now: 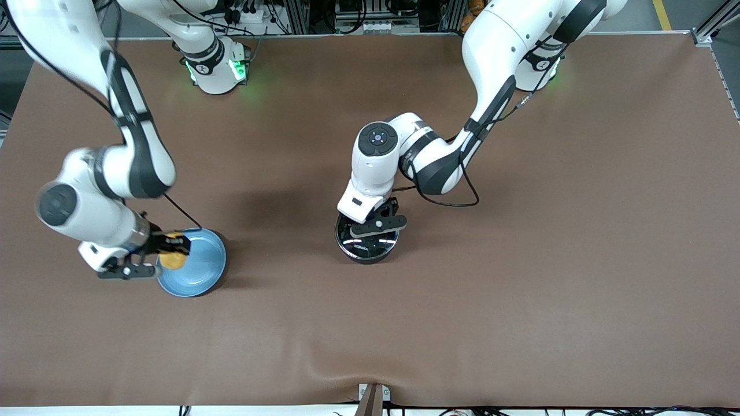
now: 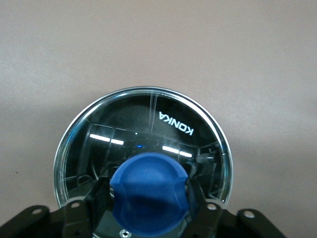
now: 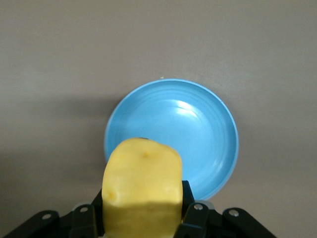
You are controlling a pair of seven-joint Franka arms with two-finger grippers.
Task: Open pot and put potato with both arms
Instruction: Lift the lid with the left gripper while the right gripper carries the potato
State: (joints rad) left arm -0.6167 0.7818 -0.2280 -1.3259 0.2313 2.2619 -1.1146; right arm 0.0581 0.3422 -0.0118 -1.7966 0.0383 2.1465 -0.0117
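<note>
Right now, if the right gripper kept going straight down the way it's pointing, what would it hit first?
The right gripper is shut on the potato and points down over the blue plate's edge. The potato would probably meet the plate's rim or the table beside it first; depth is unclear.

worktop [image 1: 520,277]: brown covering, matt, faintly grained like leatherette, slightly rippled at the edge nearest the front camera
pot [image 1: 366,242]: black body, its finish mostly hidden
lid [image 2: 148,129]: clear glass, glossy, mirrors strip lights, bright polished metal rim, white printed lettering
knob [image 2: 148,196]: blue, smooth, matt, plastic-looking
plate [image 3: 198,129]: light blue, glazed and shiny, faint concentric ridges
potato [image 3: 142,193]: yellow, smooth, dull skin with a few small dark specks
left hand [image 1: 378,223]: black matt plastic with small metal screws
right hand [image 1: 151,257]: black matt plastic with small metal screws
arms: glossy white shells, black matt bands
</note>
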